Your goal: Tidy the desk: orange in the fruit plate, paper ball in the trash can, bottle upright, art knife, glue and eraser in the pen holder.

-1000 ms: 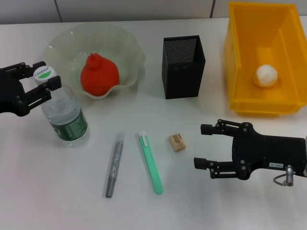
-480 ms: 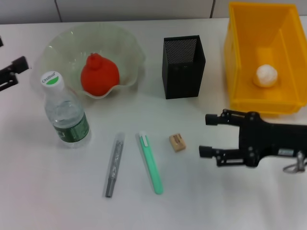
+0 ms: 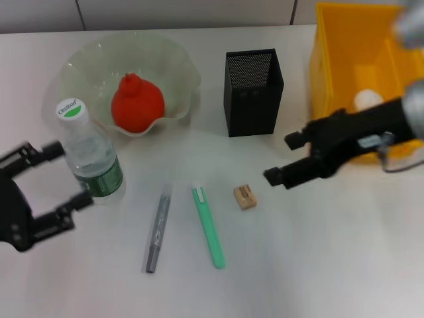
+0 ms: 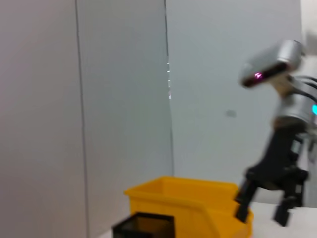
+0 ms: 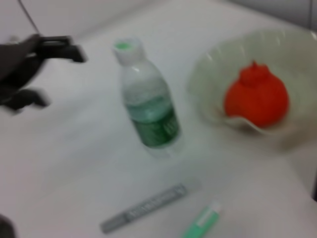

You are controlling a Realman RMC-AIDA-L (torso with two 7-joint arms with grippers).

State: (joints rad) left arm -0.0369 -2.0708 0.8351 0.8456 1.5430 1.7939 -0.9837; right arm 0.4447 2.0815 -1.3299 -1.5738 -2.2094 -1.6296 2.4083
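Observation:
The orange lies in the pale green fruit plate. The bottle stands upright, cap on top. My left gripper is open beside the bottle's lower body, on its left and nearer side, holding nothing. My right gripper is open above the table between the pen holder and the tan eraser. The green art knife and grey glue stick lie flat. The paper ball sits in the yellow trash can, partly behind my right arm.
In the right wrist view the bottle, orange, fruit plate, glue stick and the left gripper show. The left wrist view shows the trash can, pen holder rim and right gripper.
My left gripper let go of the bottle's cap, drew off left, then came back beside the bottle. My right arm moved away from the front, toward the trash can.

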